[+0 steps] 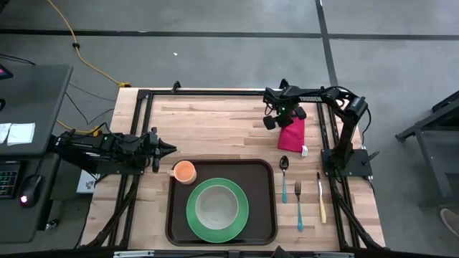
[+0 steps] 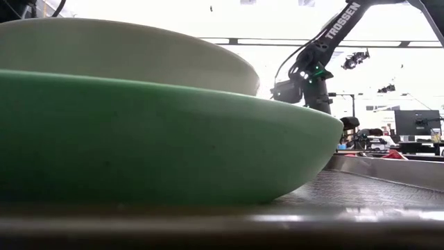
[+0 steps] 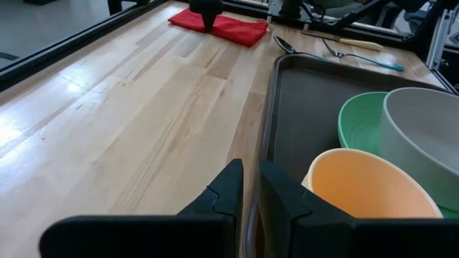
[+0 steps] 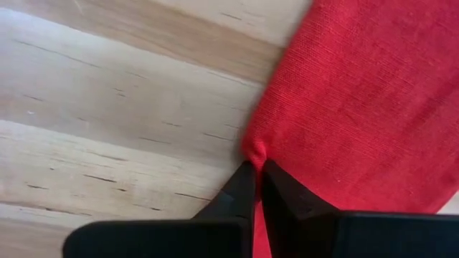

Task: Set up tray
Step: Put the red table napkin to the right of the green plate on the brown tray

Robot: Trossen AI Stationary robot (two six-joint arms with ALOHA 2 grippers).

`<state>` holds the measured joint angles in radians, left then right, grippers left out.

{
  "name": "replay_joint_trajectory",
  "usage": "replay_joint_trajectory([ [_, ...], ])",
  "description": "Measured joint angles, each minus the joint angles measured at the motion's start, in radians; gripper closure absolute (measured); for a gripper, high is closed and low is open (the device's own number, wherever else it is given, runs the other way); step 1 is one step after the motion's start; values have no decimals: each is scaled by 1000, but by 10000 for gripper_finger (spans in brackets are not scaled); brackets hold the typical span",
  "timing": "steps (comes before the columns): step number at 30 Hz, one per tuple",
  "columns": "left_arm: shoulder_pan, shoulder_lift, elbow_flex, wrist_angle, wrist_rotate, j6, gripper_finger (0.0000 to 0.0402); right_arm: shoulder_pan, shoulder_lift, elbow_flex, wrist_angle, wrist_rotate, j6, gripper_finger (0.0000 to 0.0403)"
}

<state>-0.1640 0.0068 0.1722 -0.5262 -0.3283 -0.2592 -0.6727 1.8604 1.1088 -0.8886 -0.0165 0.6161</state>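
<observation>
The light wooden table carries the large dark brown rectangular plastic tray at its near edge. The right gripper, well beyond the tray, has its jaws pinching a red cloth napkin. The left gripper, jaws nearly together, sits at the tray's corner beside an orange cup.

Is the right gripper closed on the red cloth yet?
Yes, shut on it. In the right wrist view the right gripper pinches the edge of the red cloth, which puckers at the fingertips.

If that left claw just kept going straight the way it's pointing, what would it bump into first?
Probably the orange cup just ahead of the left gripper, at the tray corner, though it may slip past along the table.
</observation>
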Motion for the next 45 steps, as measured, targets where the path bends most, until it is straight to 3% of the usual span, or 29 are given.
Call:
replay_joint_trajectory([
  [12,0,0,0,0,1,0,328,1,7,63,-56,-82,-67,402],
  [27,0,0,0,0,1,0,328,13,4,233,-209,-101,-190,402],
  [36,0,0,0,0,1,0,328,55,3,335,-264,-113,-233,402],
  [45,0,0,0,0,2,0,328,113,2,346,-263,-124,-251,403],
])
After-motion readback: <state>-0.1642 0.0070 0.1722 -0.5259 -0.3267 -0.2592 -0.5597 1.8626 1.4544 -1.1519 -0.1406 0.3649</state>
